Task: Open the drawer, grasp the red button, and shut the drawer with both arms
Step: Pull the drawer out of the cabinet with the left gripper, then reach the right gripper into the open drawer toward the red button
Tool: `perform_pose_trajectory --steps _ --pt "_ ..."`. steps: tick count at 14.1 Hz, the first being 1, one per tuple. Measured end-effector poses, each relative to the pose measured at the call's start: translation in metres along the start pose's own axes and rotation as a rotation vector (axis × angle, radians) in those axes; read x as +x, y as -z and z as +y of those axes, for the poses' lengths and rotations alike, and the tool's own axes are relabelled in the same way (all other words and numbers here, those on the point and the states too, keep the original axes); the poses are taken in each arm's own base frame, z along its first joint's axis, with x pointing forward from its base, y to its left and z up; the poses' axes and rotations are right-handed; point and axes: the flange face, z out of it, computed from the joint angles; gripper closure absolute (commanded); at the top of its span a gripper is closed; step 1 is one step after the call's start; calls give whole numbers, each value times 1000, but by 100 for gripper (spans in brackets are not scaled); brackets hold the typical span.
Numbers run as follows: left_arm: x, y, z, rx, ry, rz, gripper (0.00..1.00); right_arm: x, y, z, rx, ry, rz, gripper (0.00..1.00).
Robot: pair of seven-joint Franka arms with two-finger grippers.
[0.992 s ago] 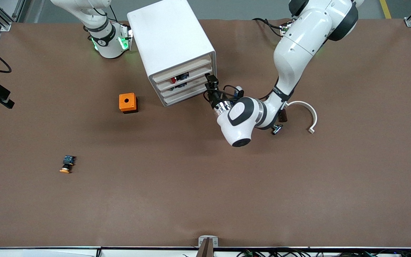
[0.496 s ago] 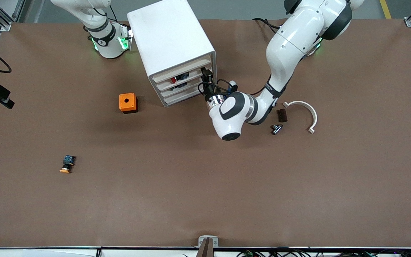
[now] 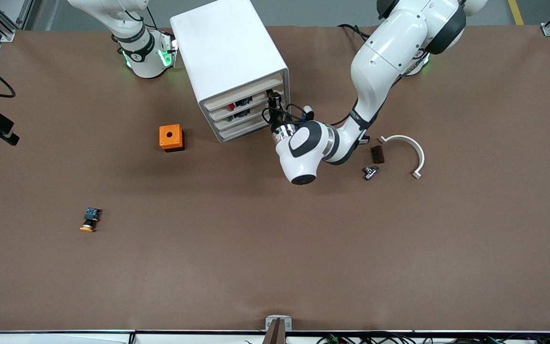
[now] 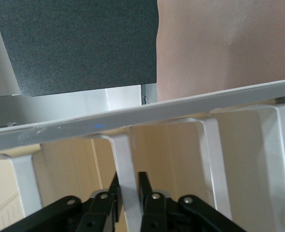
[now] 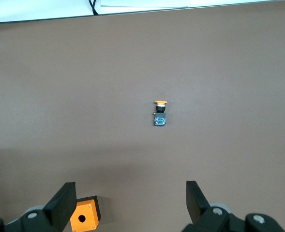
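The white four-drawer cabinet stands near the robots' bases. The button's red cap shows inside the second-tier drawer. My left gripper is at that drawer's front, at the end toward the left arm. In the left wrist view the left gripper has its black fingers closed narrowly on a white upright strip of the drawer front. My right gripper is open and empty, high over the table; it shows at the left edge of the front view.
An orange box with a hole sits beside the cabinet and also shows in the right wrist view. An orange-capped button lies nearer the front camera. A white curved piece, a brown block and a small metal part lie near the left arm.
The left arm has swung toward the cabinet. Its gripper has moved from just off the cabinet's corner onto the second drawer's front. The right arm has not moved.
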Motion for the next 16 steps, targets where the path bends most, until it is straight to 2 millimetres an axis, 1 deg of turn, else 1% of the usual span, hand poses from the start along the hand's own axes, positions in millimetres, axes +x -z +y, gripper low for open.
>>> perform_pose_trajectory --steps 5,8,10,13,16 --pt "0 1 1 1 28 -2 89 0 0 0 0 -1 0 0" --pt "4 10 2 -3 31 -16 87 0 0 2 0 -7 -2 0" --pt "10 26 5 -11 35 -46 86 0 0 3 0 -8 -2 0" --pt "24 63 11 -32 40 -136 84 1 -2 0 0 -4 -5 0" --pt "39 96 17 -45 48 -223 83 8 -19 -8 2 5 -26 0"
